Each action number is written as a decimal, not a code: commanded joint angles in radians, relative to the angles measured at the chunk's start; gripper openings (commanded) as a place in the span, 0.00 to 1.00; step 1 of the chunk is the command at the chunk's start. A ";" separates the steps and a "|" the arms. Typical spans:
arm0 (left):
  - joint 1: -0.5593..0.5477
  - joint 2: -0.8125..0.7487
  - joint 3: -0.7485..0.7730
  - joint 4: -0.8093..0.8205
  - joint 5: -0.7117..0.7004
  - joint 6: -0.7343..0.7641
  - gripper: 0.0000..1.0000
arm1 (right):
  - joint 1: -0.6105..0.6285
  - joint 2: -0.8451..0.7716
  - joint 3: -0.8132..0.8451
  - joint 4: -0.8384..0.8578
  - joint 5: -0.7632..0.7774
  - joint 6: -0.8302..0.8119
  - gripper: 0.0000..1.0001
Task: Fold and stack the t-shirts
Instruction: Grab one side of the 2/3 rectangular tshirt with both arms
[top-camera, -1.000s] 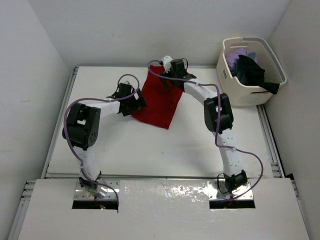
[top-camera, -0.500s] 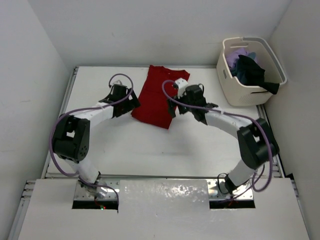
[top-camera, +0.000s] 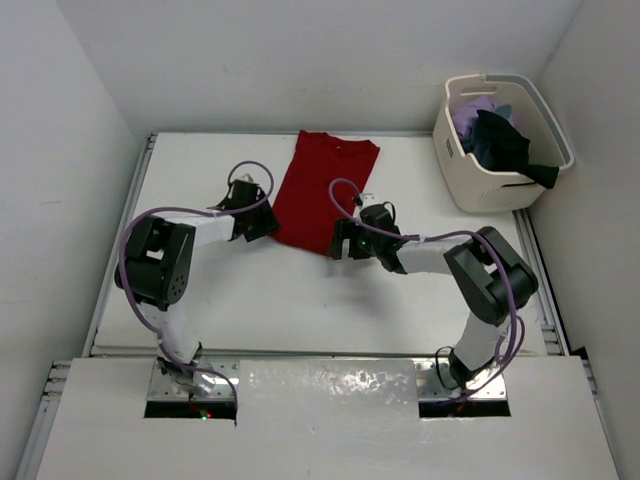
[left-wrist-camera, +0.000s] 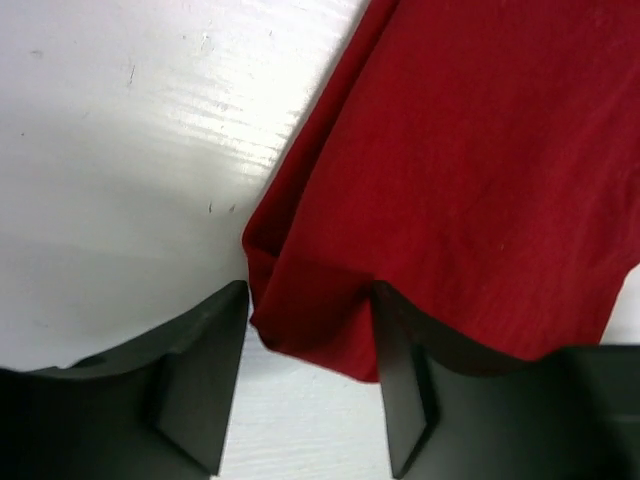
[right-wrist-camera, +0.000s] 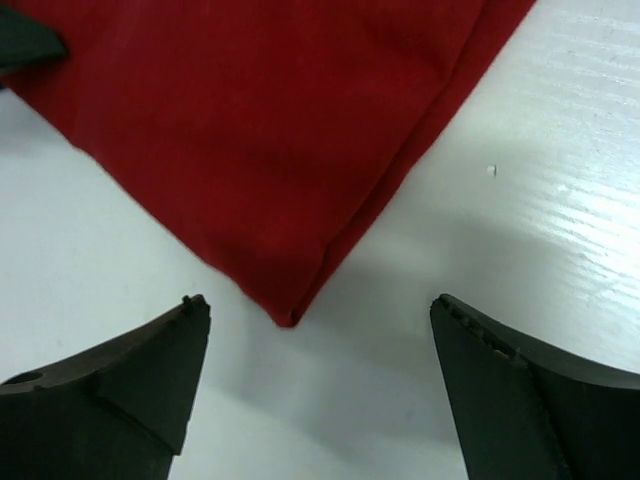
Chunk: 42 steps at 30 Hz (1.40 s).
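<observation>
Left gripper (left-wrist-camera: 310, 295) stands half apart astride the red shirt's (left-wrist-camera: 460, 170) near-left corner, the cloth bunched between its fingers. Right gripper (right-wrist-camera: 320, 312) gapes wide, the near-right corner just ahead and untouched. The shirt lies flat on the glossy white table (top-camera: 300, 300), toward the far middle. At far right a cream basket (top-camera: 497, 192) holds a black shirt (top-camera: 503, 140) and a lavender shirt (top-camera: 472, 108). White walls surround the table.

Soft, matt knit cloth in the red t-shirt (top-camera: 325, 185), lightly creased and doubled along the folded edge. Smooth, semi-gloss finish on the white table top (left-wrist-camera: 120, 150), streaked with fine scratches and a few small nicks. Matt black plastic, smooth-faced, on the fingers (left-wrist-camera: 195, 385) of the left gripper (left-wrist-camera: 310, 300). Satin moulded plastic in the cream perforated laundry basket (top-camera: 492, 190). Shines and crinkles at the white near-edge panel (top-camera: 330, 385), perhaps film-covered.
</observation>
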 joint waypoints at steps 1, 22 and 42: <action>0.000 0.033 0.020 0.039 0.019 -0.003 0.47 | 0.002 0.038 -0.001 0.164 0.016 0.134 0.86; 0.002 0.025 -0.056 0.092 0.053 -0.023 0.00 | 0.036 0.098 -0.004 0.130 -0.062 0.247 0.38; -0.133 -0.500 -0.250 -0.194 0.040 -0.029 0.00 | 0.056 -0.424 -0.107 -0.296 -0.206 -0.098 0.00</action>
